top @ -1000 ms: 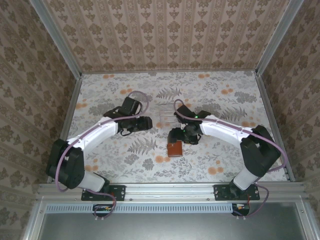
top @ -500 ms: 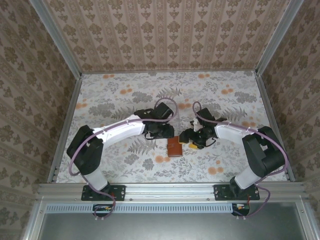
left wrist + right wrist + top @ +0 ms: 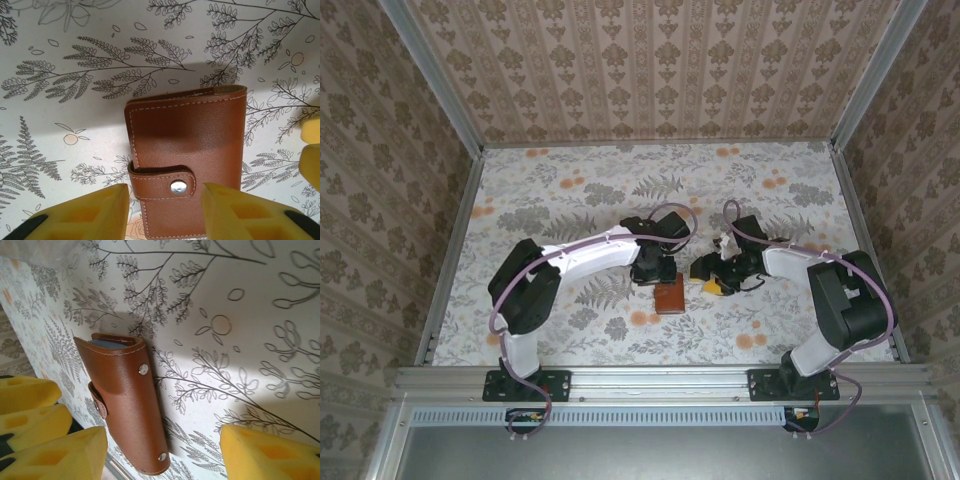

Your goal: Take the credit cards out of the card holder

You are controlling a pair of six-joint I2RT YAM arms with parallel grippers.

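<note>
The card holder (image 3: 670, 297) is a brown leather wallet lying flat and closed on the floral table, its strap snapped shut (image 3: 178, 187). The credit cards are hidden inside it. My left gripper (image 3: 653, 270) hovers over the wallet's far end. It is open, and its yellow fingers (image 3: 85, 212) stand either side of the strap without touching it. My right gripper (image 3: 710, 277) is just right of the wallet and is also open. In the right wrist view the card holder (image 3: 125, 405) lies close to the left finger (image 3: 55, 455), with bare table across the rest of the gap.
Metal rails (image 3: 455, 250) and patterned walls enclose the table. A bit of clear plastic (image 3: 45, 252) shows at the top left of the right wrist view. Open floral surface lies in front of the wallet and towards both sides.
The left arm has swung inward to the wallet, the right gripper has shifted a little to the right, off the wallet, and both have come down. Both sets of jaws have narrowed somewhat. The wallet has not moved.
</note>
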